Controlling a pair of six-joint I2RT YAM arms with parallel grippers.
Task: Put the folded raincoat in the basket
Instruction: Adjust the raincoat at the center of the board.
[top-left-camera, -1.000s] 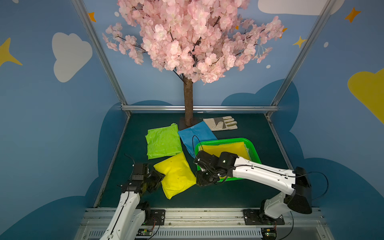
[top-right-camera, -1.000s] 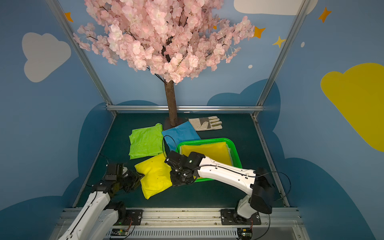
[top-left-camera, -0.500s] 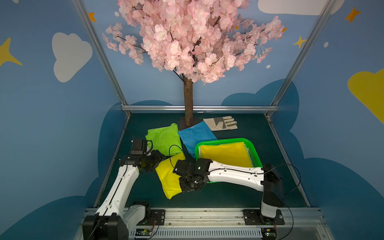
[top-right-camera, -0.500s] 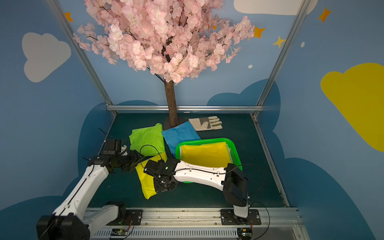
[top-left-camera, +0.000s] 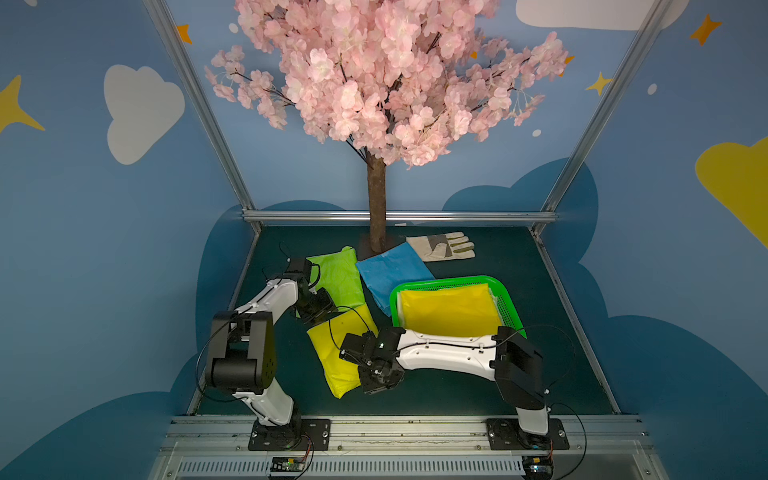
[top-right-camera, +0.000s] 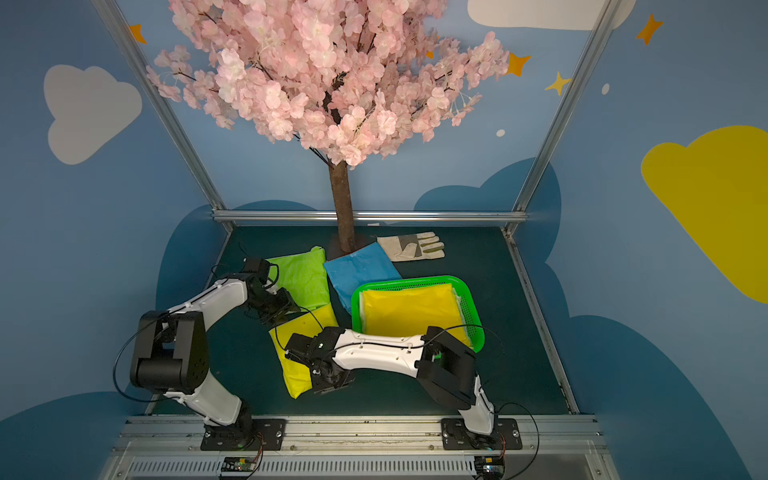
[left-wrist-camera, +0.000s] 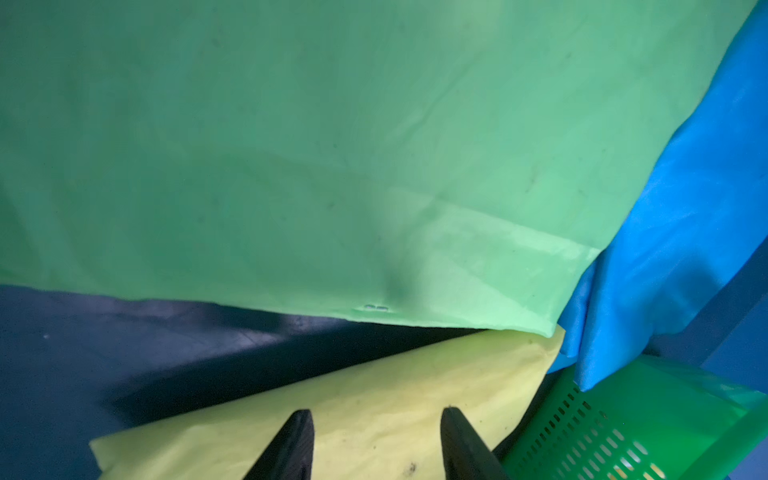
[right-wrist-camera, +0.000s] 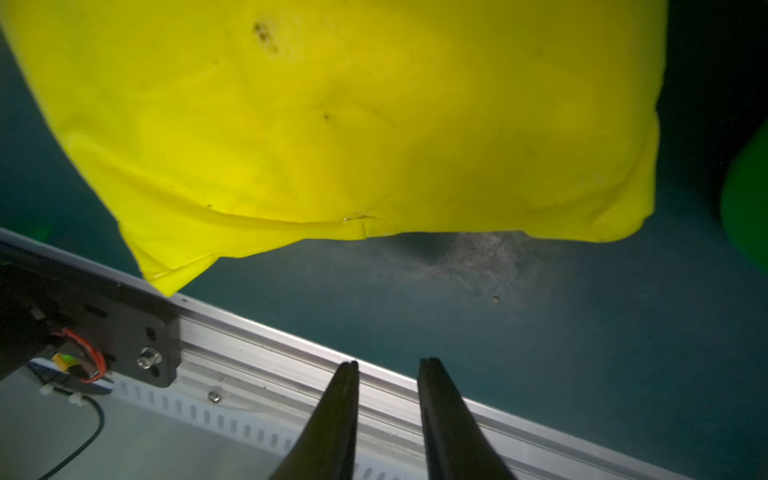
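Raincoats lie about the dark table (top-left-camera: 436, 399). In both top views a yellow folded raincoat (top-left-camera: 332, 357) (top-right-camera: 293, 376) lies flat outside the basket (top-left-camera: 453, 279) (top-right-camera: 415, 279), with the left jaws at its far corner and the right jaws at its near edge. A second yellow raincoat (top-left-camera: 451, 309) sits in the basket, beyond the right jaws.

From the left wrist, the jaws stand apart over the folded raincoat (left-wrist-camera: 374, 395). A green raincoat (left-wrist-camera: 332, 145) spreads ahead of them, with a blue raincoat (left-wrist-camera: 685, 208) and the basket's wall (left-wrist-camera: 623, 424) off to one side.

From the right wrist, the jaws are slightly apart and grip nothing, seen against the frame rail (right-wrist-camera: 291, 357), with the folded raincoat's edge (right-wrist-camera: 353, 116) just ahead
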